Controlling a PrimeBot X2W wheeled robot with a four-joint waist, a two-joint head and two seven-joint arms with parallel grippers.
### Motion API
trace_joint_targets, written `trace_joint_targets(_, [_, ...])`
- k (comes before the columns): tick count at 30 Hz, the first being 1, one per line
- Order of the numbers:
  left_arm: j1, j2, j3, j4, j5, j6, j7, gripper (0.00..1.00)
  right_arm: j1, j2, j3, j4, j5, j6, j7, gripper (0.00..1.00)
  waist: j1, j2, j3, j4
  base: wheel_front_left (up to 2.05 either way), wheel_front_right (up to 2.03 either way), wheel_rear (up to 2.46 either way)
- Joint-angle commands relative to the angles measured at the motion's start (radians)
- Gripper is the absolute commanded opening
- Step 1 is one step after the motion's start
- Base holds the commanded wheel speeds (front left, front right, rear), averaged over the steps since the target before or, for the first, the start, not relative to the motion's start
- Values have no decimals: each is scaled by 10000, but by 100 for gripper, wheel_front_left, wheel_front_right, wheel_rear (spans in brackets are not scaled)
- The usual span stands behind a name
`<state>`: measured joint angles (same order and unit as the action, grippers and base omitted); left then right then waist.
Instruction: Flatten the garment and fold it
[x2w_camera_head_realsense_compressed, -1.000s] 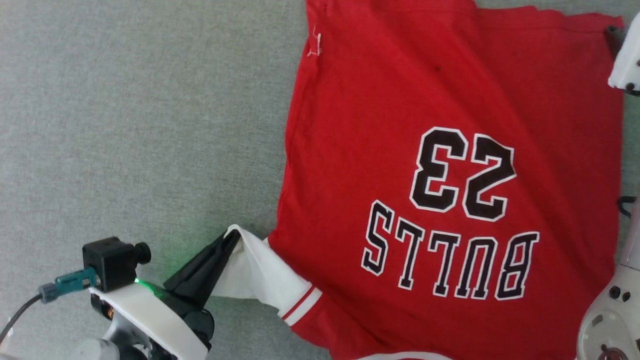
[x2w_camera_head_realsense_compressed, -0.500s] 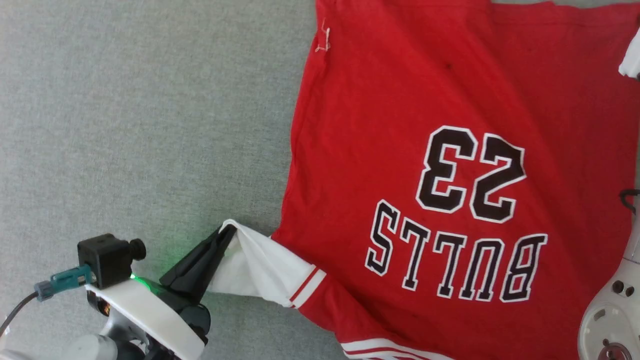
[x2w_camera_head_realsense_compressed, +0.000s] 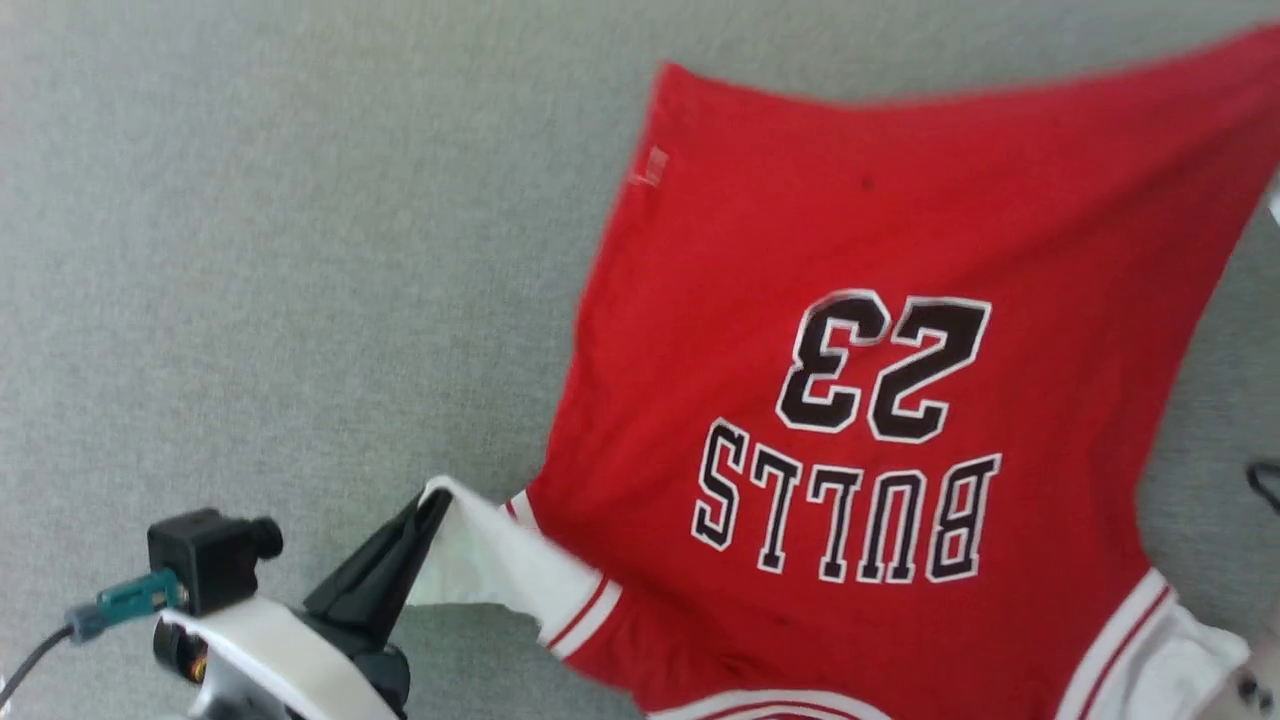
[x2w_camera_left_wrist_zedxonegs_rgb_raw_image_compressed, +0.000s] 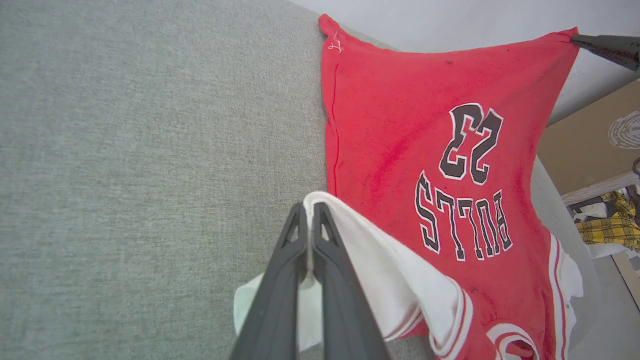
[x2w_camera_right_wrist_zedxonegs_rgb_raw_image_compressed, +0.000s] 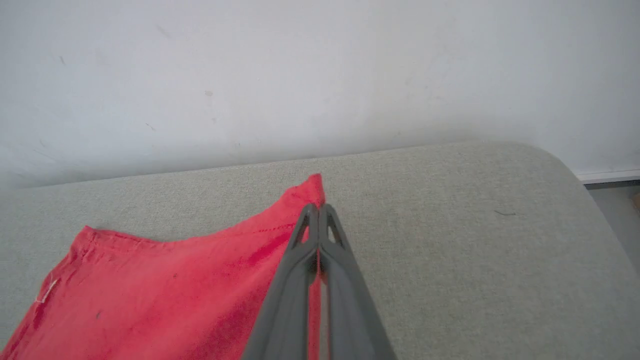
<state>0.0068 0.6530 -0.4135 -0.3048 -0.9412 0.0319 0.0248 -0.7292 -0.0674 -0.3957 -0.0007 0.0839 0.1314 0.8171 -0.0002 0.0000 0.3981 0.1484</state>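
left gripper: fingers pressed together, pinching the edge of a white sleeve at their very tips; it sits at the lower left of the head view, pointing up and to the right.
pinched sleeve: drawn out from the red body toward the fingertips, with loose cloth hanging on both sides of the fingers and red-white striped trim at the seam.
right gripper: fingers pressed together on a red hem corner, a small tip of which pokes out just past the fingertips.
garment: lies on the grey surface with the lettering side up. From the head view "BULLS 23" reads upside down, the hem lies on the far side and the striped collar trim at the bottom edge. The far right hem corner is drawn out to a point, and the cloth looks taut between the two grips.
other sleeve: white, bunched at the lower right of the head view, not held.
surroundings: a pale wall rises behind the surface; the left wrist view shows a brown panel and yellow plaid cloth off to the right.
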Motion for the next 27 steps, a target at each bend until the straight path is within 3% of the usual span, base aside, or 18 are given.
trace_joint_targets(1, [127, 54, 53, -71, 3, 93, -1, 0, 309, -84, -92, -252, 163, -7, -1, 0, 2, 0, -807, -526, 0, 0, 0])
trace_joint_targets(9, [875, 282, 137, -621, -87, 546, 94, 0, 3593, 50, -1325, -3157, 1625, -7, 577, 0, 2, 0, -1483, -942, 0, 0, 0])
trace_joint_targets(14, [1039, 401, 124, -853, -103, 629, 195, 0, 5977, 157, -1936, -4169, 2366, -7, 936, 0, 2, 0, -1566, -955, 0, 0, 0])
trace_joint_targets(18, [1129, 440, 102, -939, -106, 699, 243, 0, 7609, 167, -1716, -3523, 2977, -7, 455, 0, 2, 0, -1641, -970, 0, 0, 0])
trace_joint_targets(22, [1157, 429, -1, -953, -95, 742, 338, 0, 8621, 169, -565, -2420, 2222, -7, -900, 0, 2, 0, -1767, -1001, 0, 0, 0])
trace_joint_targets(27, [1074, 330, -213, -887, -53, 772, 490, 0, 8731, 170, 408, -501, 1774, -7, -2494, 0, 2, 0, -2019, -1054, 0, 0, 0])
